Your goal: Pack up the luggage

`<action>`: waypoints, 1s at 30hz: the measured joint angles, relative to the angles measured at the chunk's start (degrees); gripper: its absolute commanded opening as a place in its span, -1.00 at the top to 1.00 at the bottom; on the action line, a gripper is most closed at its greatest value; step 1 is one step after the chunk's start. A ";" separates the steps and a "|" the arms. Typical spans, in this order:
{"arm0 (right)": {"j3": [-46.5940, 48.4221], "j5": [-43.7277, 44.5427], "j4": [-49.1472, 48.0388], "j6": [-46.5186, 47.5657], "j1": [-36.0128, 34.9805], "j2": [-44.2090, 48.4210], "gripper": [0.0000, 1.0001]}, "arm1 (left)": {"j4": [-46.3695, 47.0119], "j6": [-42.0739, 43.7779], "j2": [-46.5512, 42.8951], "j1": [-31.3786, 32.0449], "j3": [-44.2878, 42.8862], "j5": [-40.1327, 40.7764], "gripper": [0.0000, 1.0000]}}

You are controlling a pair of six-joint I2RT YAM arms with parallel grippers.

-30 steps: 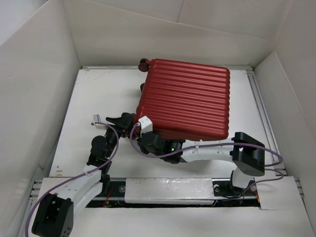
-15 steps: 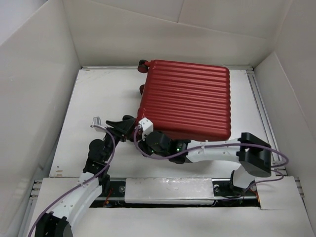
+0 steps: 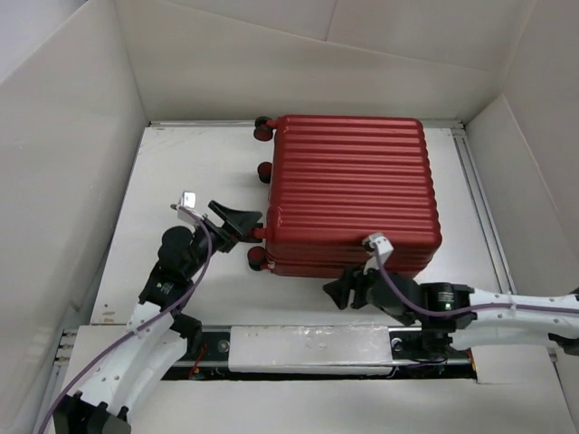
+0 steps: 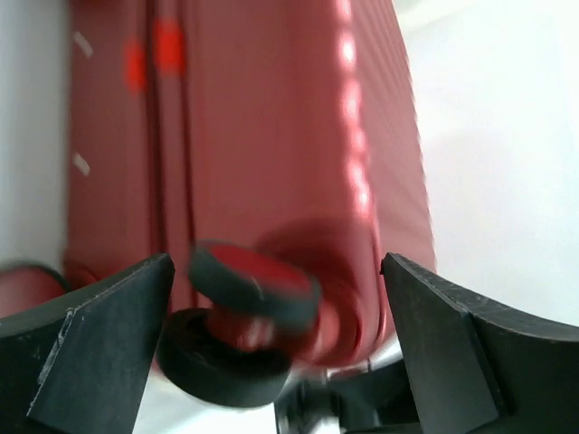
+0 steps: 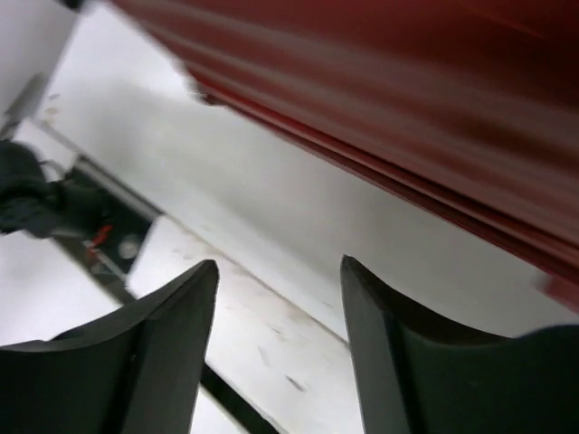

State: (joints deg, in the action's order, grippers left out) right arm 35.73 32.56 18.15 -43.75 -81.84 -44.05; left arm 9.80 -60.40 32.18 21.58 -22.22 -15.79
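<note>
A white table walled by white panels carries the luggage, closed and lying flat toward the far side. The left gripper gapes wide, empty, just beside a corner wheel. The right gripper, jaws apart and empty, sits near the luggage's near edge.

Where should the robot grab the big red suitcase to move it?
Probably by a wheel at the near left corner, coming from the left. The suitcase lies flat and closed, and its ribbed top is far too wide for the fingers, while the small wheels stick out from its left side. The left gripper is open around one.
</note>
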 measured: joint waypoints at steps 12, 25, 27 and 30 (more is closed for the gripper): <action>-5.03 6.84 14.91 -8.46 1.62 16.37 0.83 | 11.74 1.29 41.70 -9.84 -29.90 -4.11 -0.99; -9.25 3.58 7.17 -3.54 1.62 8.28 -0.41 | 35.58 -16.87 80.24 -14.93 -47.58 -20.15 -0.99; -10.97 2.84 5.01 -2.95 1.62 8.28 -0.41 | 41.94 -21.00 83.17 -14.91 -49.75 -20.96 -0.99; -13.44 1.86 2.23 -2.23 1.62 8.46 -0.41 | 49.88 -26.03 88.02 -14.86 -53.86 -21.75 -0.99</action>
State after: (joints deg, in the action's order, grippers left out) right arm 22.28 34.41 20.38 -45.98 -80.23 -35.59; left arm 59.68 -86.43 120.20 6.72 -76.07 -37.54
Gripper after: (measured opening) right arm 0.701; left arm 0.993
